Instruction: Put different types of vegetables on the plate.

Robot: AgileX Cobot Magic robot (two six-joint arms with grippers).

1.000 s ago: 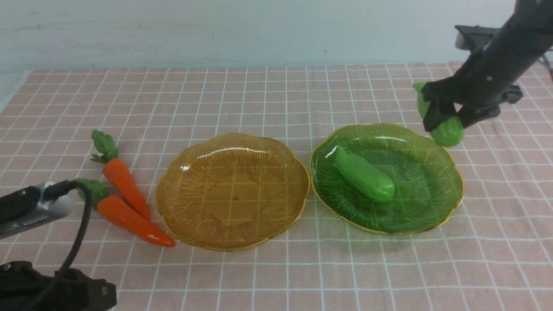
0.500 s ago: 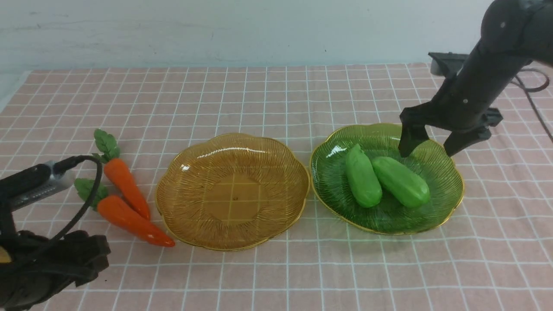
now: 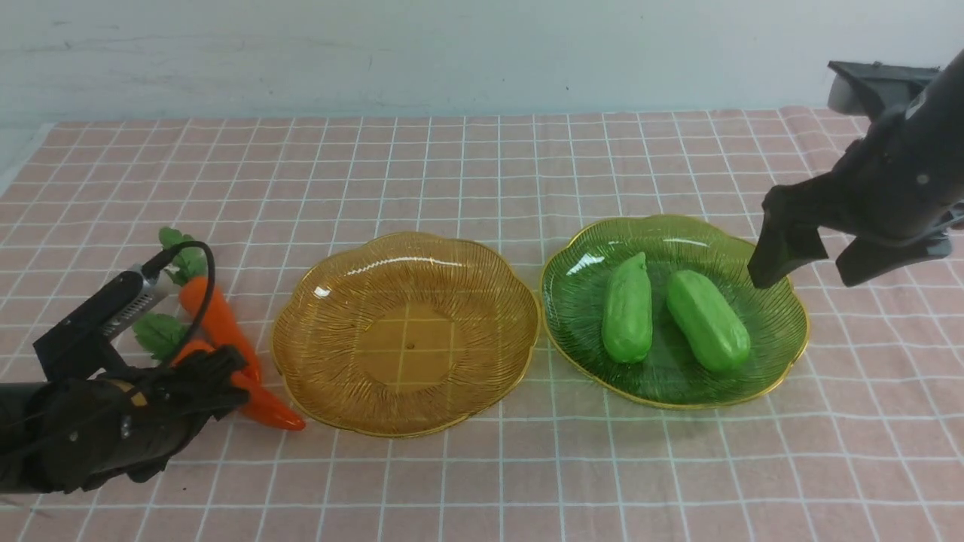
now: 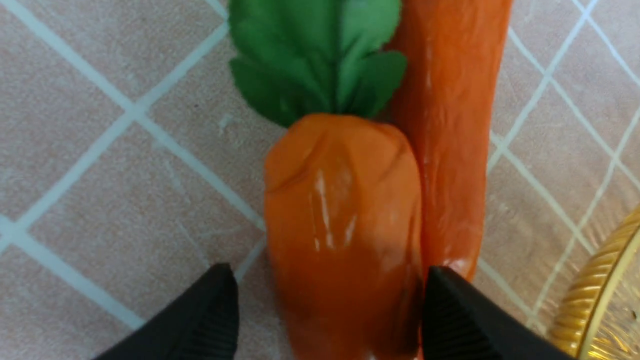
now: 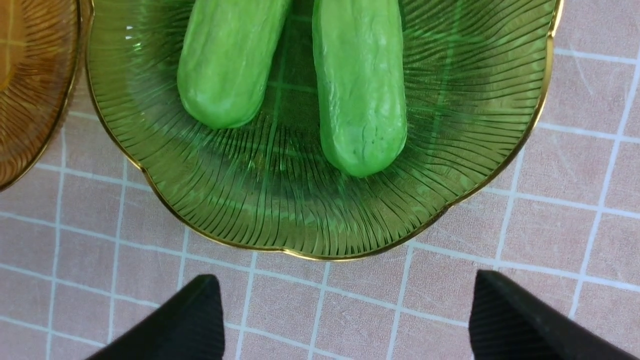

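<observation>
Two orange carrots with green tops lie side by side on the cloth, left of the amber plate (image 3: 407, 331). My left gripper (image 3: 218, 376) is low over the nearer carrot (image 3: 267, 410), open. In the left wrist view its fingers straddle that carrot (image 4: 345, 210); one finger touches it and the other stands apart. The second carrot (image 4: 450, 125) lies against it, farther back (image 3: 207, 301). Two light-green cucumbers (image 3: 627, 309) (image 3: 708, 322) rest in the green plate (image 3: 678, 384). My right gripper (image 3: 817, 263) hangs open and empty above that plate's right rim.
The amber plate's gold rim (image 4: 595, 290) lies close beside the carrots and the left fingers. The two plates nearly touch each other. A pink checked cloth (image 3: 482, 173) covers the table, and a pale wall runs along the back.
The right gripper let the second cucumber go into the green plate, then drew back to the right. The left arm came forward and down over the nearer carrot.
</observation>
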